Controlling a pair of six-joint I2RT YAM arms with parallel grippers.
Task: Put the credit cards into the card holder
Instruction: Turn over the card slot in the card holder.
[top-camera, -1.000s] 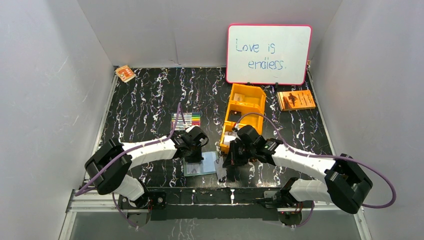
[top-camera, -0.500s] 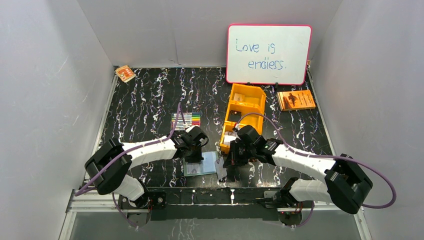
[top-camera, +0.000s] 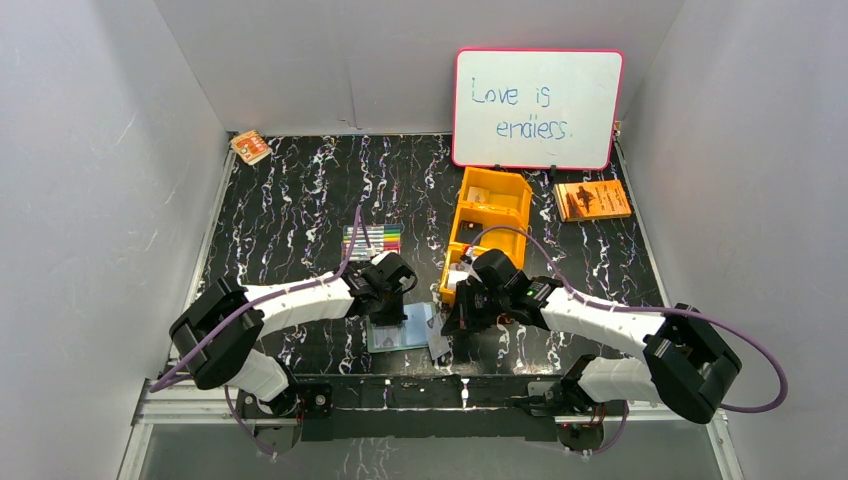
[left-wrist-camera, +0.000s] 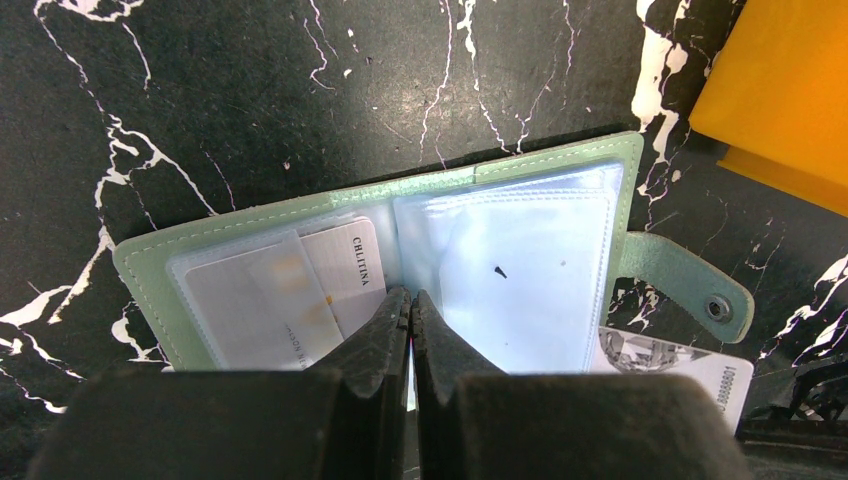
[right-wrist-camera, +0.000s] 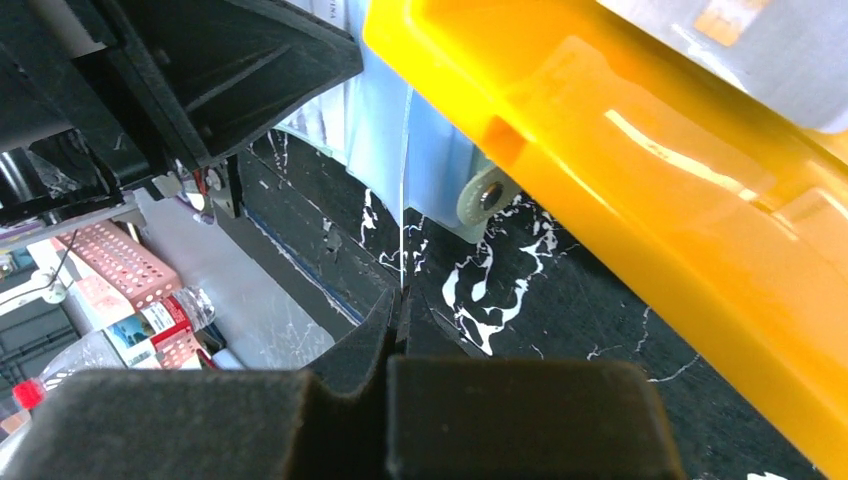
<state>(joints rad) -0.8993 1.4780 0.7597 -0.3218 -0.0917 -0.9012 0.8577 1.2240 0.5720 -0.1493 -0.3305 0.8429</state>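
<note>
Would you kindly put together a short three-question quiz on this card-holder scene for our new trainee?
1. True or false: the card holder lies folded shut.
2. Where on the holder do the tips of the left gripper sit? A its centre fold; B its side tab; C its left outer edge.
3. Fill in: the right gripper is shut on a thin ____, seen edge-on in its wrist view.
Key: 1 false, it lies open; 2 A; 3 card.
</note>
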